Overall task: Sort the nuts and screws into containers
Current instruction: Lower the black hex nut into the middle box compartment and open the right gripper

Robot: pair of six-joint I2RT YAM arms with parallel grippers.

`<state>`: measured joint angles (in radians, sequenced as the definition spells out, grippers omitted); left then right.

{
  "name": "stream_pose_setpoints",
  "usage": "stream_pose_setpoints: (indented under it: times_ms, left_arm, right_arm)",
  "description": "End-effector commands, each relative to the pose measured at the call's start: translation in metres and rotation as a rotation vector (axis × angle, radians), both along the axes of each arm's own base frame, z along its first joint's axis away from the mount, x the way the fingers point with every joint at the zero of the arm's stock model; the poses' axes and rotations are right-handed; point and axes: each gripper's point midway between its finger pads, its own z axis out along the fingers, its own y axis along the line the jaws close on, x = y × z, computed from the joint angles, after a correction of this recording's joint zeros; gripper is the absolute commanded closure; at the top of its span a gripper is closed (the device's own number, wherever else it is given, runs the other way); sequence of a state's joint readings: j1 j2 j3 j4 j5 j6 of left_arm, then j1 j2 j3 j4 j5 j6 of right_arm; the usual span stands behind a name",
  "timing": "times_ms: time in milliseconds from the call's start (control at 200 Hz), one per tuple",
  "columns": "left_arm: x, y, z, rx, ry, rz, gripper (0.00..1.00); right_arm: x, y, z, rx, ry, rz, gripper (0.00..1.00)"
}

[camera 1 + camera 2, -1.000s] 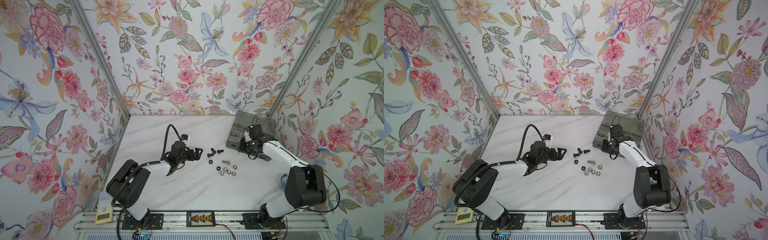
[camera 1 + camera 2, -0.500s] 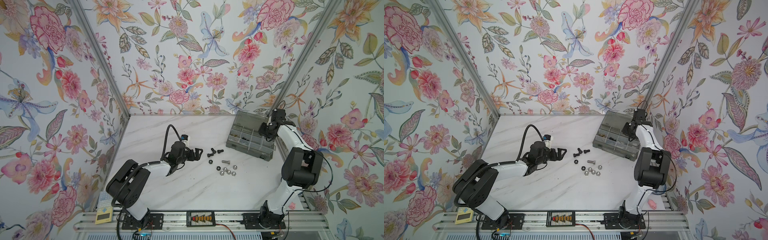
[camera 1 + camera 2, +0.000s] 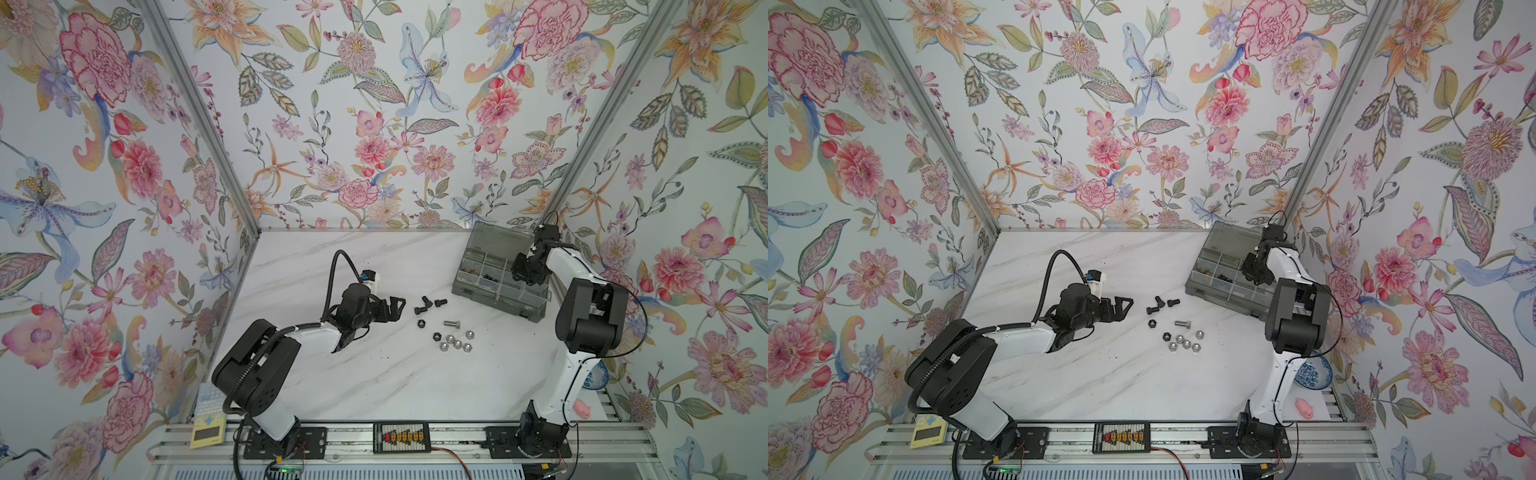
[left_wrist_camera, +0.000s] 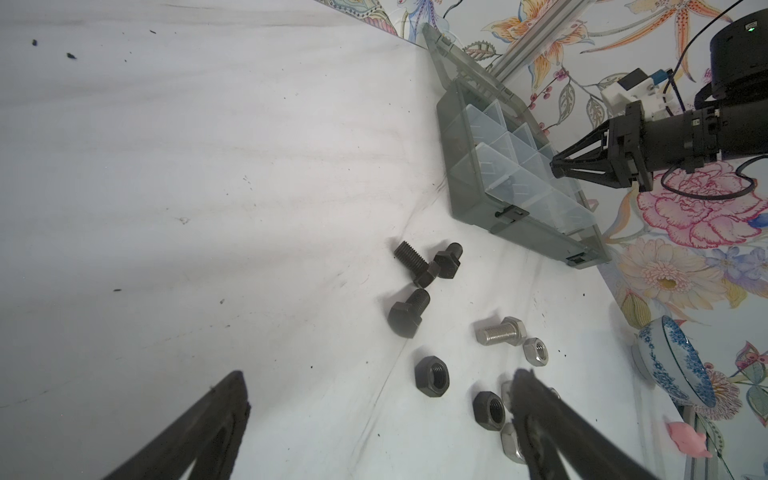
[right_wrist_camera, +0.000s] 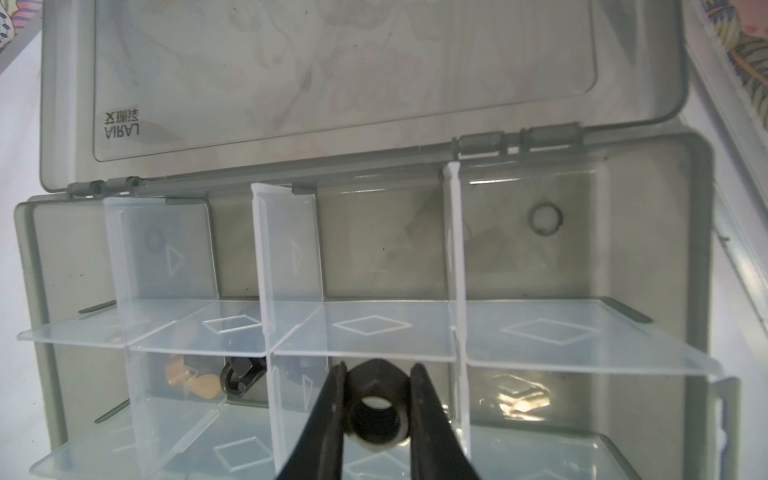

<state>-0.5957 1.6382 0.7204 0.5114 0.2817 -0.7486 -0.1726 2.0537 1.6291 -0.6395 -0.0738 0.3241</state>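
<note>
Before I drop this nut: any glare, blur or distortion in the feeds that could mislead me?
Right wrist view: the right gripper and its black nut are sharp; the clear dividers blur what lies behind them, and glare marks one compartment floor. Left wrist view: strong wide-angle warp, left gripper fingers soft-edged, loose screws crisp. Both top views: even light, soft shadows, hardware tiny.

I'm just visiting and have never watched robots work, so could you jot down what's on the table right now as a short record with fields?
Box: smoky-grey plastic organiser box, lid open, at the table's far right.
Right gripper: shut on a black hexagonal nut, above the box's compartments.
Left gripper: open, empty, beside the loose parts.
Loose screws: three black bolts, one silver hex-head bolt.
Loose nuts: two black nuts, five silver nuts.
Bystander: blue-and-white patterned bowl, near the right arm's base.
</note>
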Motion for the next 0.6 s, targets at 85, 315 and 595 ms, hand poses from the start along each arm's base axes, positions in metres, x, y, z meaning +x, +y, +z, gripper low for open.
stream_pose_setpoints:
  times_ms: [85,315,595]
  left_arm:
    - [0.004,-0.002,0.015,-0.026,-0.032,0.0,0.01]
    - [0.004,-0.003,0.014,-0.025,-0.03,-0.003,0.01]
    - [0.005,-0.002,0.016,-0.025,-0.033,0.002,0.01]
  right_arm:
    - [0.002,0.002,-0.005,0.006,0.012,0.026,0.82]
    - [0.004,0.009,0.005,0.032,-0.014,0.049,0.65]
    - [-0.002,0.029,0.053,0.046,-0.112,0.111,0.62]
